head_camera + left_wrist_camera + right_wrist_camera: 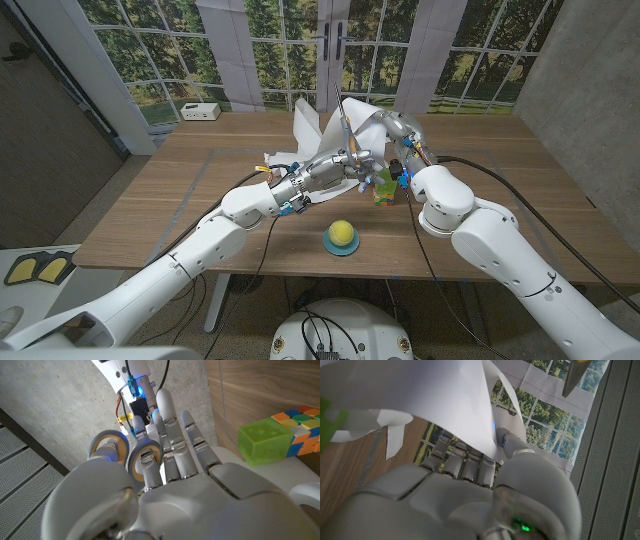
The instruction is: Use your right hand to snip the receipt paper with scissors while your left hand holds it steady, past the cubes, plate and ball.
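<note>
Above the middle of the counter, toward its far edge, the receipt paper (365, 125) is lifted clear of the wood as a broad white curl, so that a blade can reach it from the side rather than pressing it into the surface. It looks thin and glossy, bending in a smooth arc, with more crumpled white sheets (305, 135) heaped behind it near the far edge. The left hand (340, 172) reaches in from the near left corner and sits under the curl with its fingers (172, 430) extended close together; they hold the scissors' handles, not the paper. The right hand (405, 140) comes in from the near right side, raised beside the paper, and the scissors (343, 118) stand up between the two hands with their tip pointing high, probably so the blades meet the sheet's edge squarely. Paper drapes over the right hand's knuckles (470, 462) in its wrist view, and its thumb and fingers hold the sheet between them. Just below the hands a green cube (381, 183) and a multicoloured cube (300, 425) stand touching, and nearer the front edge a yellow ball (343, 234) rests on a small blue plate (343, 247).
</note>
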Tool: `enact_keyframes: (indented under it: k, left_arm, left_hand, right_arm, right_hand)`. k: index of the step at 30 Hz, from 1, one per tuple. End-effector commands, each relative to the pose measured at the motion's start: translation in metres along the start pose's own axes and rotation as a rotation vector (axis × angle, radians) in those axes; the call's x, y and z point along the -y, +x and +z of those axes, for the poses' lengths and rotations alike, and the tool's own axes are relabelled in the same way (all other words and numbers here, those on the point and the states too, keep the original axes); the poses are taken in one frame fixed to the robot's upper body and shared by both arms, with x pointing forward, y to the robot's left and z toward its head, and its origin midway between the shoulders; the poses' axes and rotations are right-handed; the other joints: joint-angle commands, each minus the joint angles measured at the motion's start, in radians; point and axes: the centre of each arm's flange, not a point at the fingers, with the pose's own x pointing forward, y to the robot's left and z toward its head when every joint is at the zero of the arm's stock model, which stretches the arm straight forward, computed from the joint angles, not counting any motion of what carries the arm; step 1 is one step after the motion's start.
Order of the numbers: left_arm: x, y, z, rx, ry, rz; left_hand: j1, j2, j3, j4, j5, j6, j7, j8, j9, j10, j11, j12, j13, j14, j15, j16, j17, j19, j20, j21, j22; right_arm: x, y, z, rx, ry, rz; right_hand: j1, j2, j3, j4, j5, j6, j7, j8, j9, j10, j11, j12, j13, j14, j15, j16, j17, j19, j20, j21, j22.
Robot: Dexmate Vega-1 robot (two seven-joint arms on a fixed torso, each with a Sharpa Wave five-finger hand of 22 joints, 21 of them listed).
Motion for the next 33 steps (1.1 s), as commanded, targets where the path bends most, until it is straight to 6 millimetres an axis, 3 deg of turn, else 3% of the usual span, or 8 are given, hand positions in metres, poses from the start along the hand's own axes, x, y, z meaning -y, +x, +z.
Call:
enact_keyframes:
  k: [1,23,26,28,32,33]
  left_arm:
    - [0.0,-0.004,0.003,0.023,0.01,0.022]
    - [-0.003,-0.017,0.014,0.06,0.032,0.048]
    - [-0.003,-0.018,0.018,0.062,0.104,0.064]
    - [-0.002,-0.016,0.018,0.073,0.084,0.057]
    - [-0.004,-0.017,0.015,0.092,0.053,0.054]
    - [-0.004,-0.018,0.016,0.092,0.058,0.062]
  left_hand:
    - [0.13,0.115,0.041,-0.001,-0.008,0.018,0.089,0.005,0.007,0.091,-0.097,0.004,0.003,-0.01,-0.032,-0.006,0.005,-0.003,-0.004,0.012,0.007]
    - [0.107,0.104,0.092,0.014,-0.053,0.026,0.086,0.007,0.021,0.101,-0.1,0.007,0.004,-0.001,-0.035,-0.011,0.016,-0.006,-0.011,0.038,0.017]
    - [0.104,0.103,0.096,0.014,-0.057,0.029,0.087,0.008,0.023,0.101,-0.099,0.007,0.004,-0.001,-0.035,-0.012,0.017,-0.007,-0.013,0.04,0.018]
    - [0.102,0.102,0.099,0.015,-0.06,0.029,0.087,0.007,0.023,0.1,-0.099,0.007,0.005,0.0,-0.036,-0.012,0.018,-0.008,-0.013,0.042,0.019]
    - [0.093,0.1,0.106,0.017,-0.069,0.029,0.083,0.007,0.026,0.104,-0.099,0.006,0.001,0.0,-0.035,-0.013,0.02,-0.009,-0.016,0.047,0.02]
    - [0.091,0.099,0.108,0.017,-0.072,0.031,0.084,0.007,0.027,0.104,-0.1,0.007,0.002,0.002,-0.035,-0.013,0.021,-0.01,-0.016,0.049,0.021]
  right_arm:
    - [0.004,0.006,-0.004,-0.02,0.0,-0.015]
    - [0.005,0.015,-0.004,-0.023,-0.001,-0.033]
    - [0.006,0.015,-0.004,-0.022,-0.01,-0.033]
    - [0.006,0.015,-0.004,-0.033,-0.001,-0.028]
    - [0.002,0.016,-0.004,-0.034,-0.003,-0.017]
    - [0.001,0.016,-0.004,-0.032,-0.005,-0.011]
  right_hand:
    - [0.008,-0.001,0.002,0.005,0.005,0.032,0.027,0.002,0.003,0.004,0.0,0.007,0.005,0.006,-0.141,0.007,0.001,0.008,0.004,0.006,0.003]
    - [0.007,-0.003,0.004,0.004,0.008,0.035,0.026,0.004,0.003,0.009,-0.001,0.011,-0.001,0.008,-0.143,0.01,0.0,0.013,0.002,0.007,0.003]
    - [0.006,-0.003,0.004,0.005,0.009,0.035,0.026,0.004,0.002,0.009,-0.002,0.011,-0.001,0.008,-0.142,0.011,0.001,0.014,0.001,0.008,0.003]
    - [0.008,-0.002,0.005,0.003,0.009,0.037,0.025,0.004,0.002,0.011,-0.004,0.008,-0.008,0.012,-0.143,0.015,0.003,0.031,-0.008,0.016,0.006]
    - [0.009,-0.002,0.001,0.001,0.011,0.037,0.026,0.005,0.003,0.013,-0.001,0.016,-0.003,0.022,-0.142,0.026,0.01,0.122,-0.05,0.07,0.021]
    - [0.009,-0.003,0.001,0.001,0.011,0.038,0.026,0.005,0.002,0.012,-0.002,0.017,-0.001,0.021,-0.141,0.026,0.01,0.127,-0.053,0.074,0.021]
